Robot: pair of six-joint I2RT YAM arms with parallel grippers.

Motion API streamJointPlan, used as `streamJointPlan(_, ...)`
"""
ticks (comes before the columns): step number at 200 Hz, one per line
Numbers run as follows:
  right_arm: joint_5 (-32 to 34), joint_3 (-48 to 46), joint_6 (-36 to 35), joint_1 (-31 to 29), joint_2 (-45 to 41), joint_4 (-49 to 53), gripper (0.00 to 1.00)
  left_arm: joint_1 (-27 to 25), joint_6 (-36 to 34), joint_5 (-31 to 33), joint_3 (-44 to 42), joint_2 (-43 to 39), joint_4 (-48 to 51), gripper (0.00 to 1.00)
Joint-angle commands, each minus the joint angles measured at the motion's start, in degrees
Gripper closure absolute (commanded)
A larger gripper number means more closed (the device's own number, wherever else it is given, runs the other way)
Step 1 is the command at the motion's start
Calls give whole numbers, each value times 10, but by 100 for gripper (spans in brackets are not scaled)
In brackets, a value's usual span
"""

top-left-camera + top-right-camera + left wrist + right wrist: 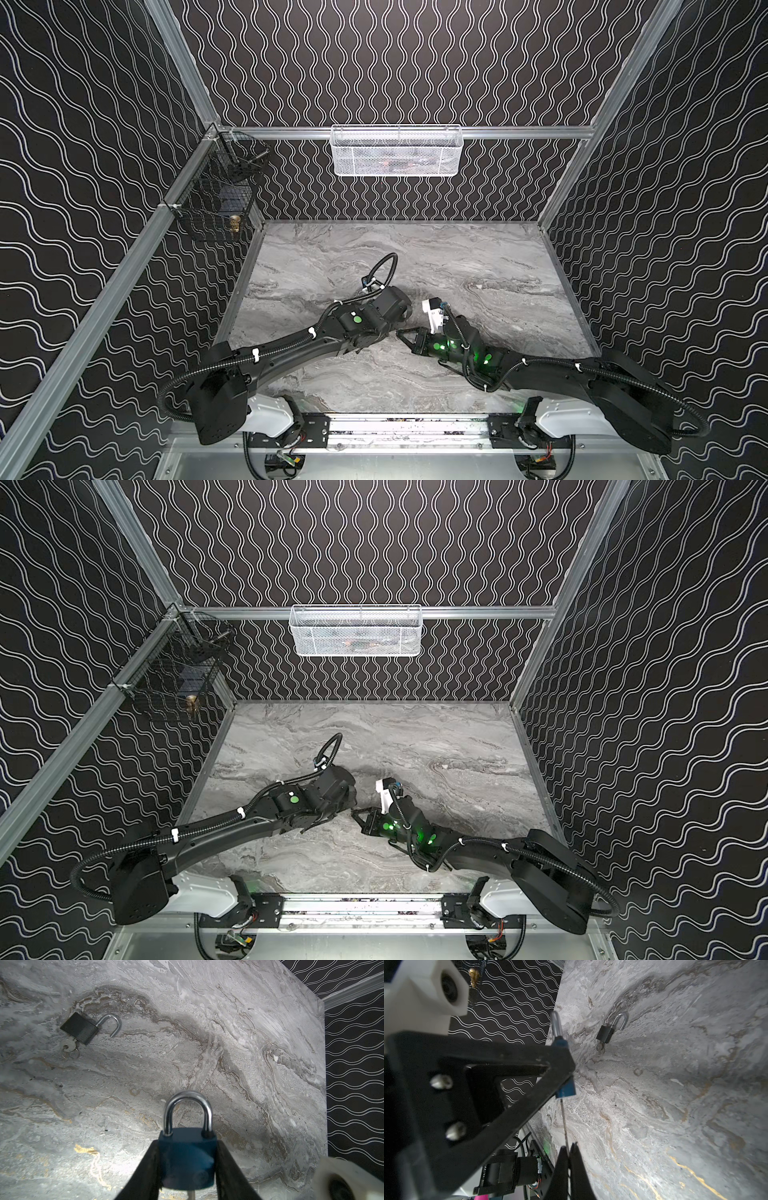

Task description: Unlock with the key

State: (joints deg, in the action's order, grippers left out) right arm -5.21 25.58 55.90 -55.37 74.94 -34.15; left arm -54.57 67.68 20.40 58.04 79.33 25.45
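Observation:
A blue padlock (187,1159) with a closed silver shackle (188,1109) is held by its sides in my left gripper (187,1142), above the marble table. In the right wrist view the blue padlock (566,1089) sticks out past the left finger (508,1059). The key (564,1122), seen edge-on, runs from the padlock's underside into my right gripper (569,1147), which is shut on it. The key's shaft (191,1194) shows just below the lock body. In both top views the two grippers meet at mid-table, near the right gripper (402,333) (355,812); the lock is hidden there.
A black padlock (80,1028) (606,1034) lies on the table (457,257) with its shackle swung open and a key (68,1045) in it. A white mesh basket (397,151) hangs on the back rail. A black wire basket (216,199) hangs at the back left corner.

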Motion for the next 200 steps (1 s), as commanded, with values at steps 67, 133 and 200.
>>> streamJointPlan(67, 8, 9, -15, 8, -15, -9, 100, -2, -1, 1, -3, -2, -29, 87)
streamJointPlan(133, -2, 1, -8, 12, -10, -26, 100, -3, -2, -5, -2, 2, -35, 88)
streamJointPlan(200, -25, -4, -16, 10, -16, -16, 100, -3, -2, 6, -1, -7, -31, 89)
